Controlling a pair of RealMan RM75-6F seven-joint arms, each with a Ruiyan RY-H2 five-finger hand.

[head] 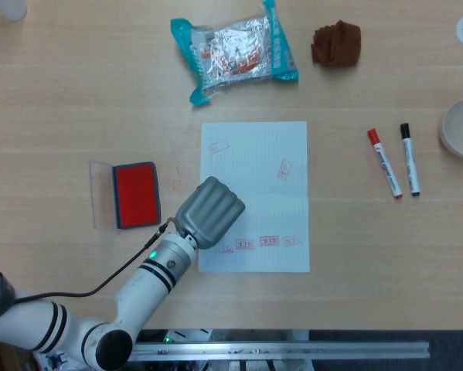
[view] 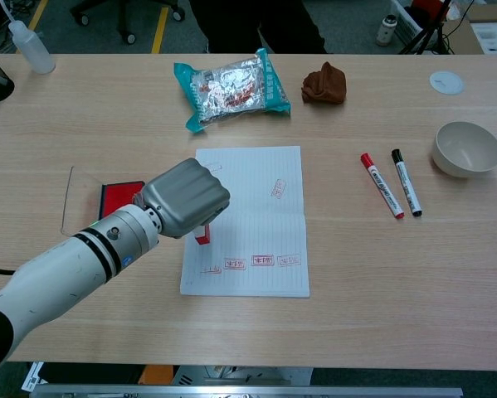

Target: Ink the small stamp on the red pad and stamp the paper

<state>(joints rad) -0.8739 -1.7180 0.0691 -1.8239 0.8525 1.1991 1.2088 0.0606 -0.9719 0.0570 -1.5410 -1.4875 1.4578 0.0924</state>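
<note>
Our left hand (view: pixel 186 197) has its fingers clamped on the small stamp (view: pixel 202 235), over the paper (view: pixel 256 191) on the wooden table (view: pixel 356 274); the red pad (head: pixel 136 195) lies left, office floor (view: pixel 148 25) behind.

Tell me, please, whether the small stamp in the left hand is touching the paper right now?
Not touching, it seems: in the chest view the small stamp under the left hand is held just above the paper.

Small red stamp (view: pixel 202 235) is held above lined paper (view: pixel 256 191); open red pad (head: pixel 137 194) lies left.
</note>
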